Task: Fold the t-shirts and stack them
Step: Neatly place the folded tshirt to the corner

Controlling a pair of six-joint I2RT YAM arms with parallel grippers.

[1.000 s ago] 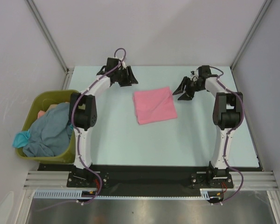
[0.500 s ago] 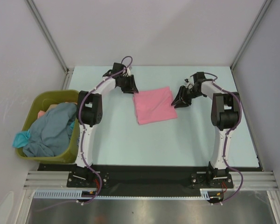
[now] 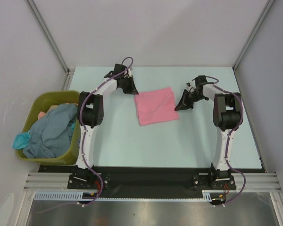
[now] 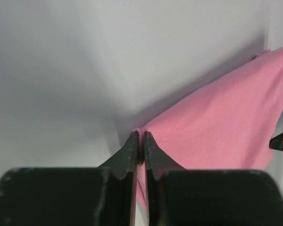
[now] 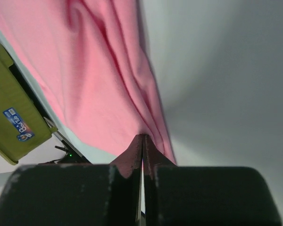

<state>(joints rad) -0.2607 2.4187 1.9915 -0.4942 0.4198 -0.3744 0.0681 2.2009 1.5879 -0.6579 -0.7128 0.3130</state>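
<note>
A pink t-shirt (image 3: pixel 155 107), folded into a rough square, lies flat on the pale table (image 3: pixel 132 141). My left gripper (image 3: pixel 132 90) is at its far left corner, and the left wrist view shows the gripper (image 4: pixel 141 135) shut on a pinch of the pink cloth (image 4: pixel 217 127). My right gripper (image 3: pixel 178 106) is at the shirt's right edge; in the right wrist view it (image 5: pixel 142 138) is shut just above the pink cloth's (image 5: pixel 99 84) edge. Grey-blue (image 3: pixel 49 134) and teal (image 3: pixel 21 139) t-shirts lie heaped in the bin.
An olive-green bin (image 3: pixel 37 104) stands off the table's left edge beside the left arm; it also shows in the right wrist view as the bin (image 5: pixel 9 103). Grey walls and metal posts close in the table at the back and sides.
Both grippers have moved inward to the pink shirt's edges and closed, the left one on the cloth. The shirt itself has not shifted.
</note>
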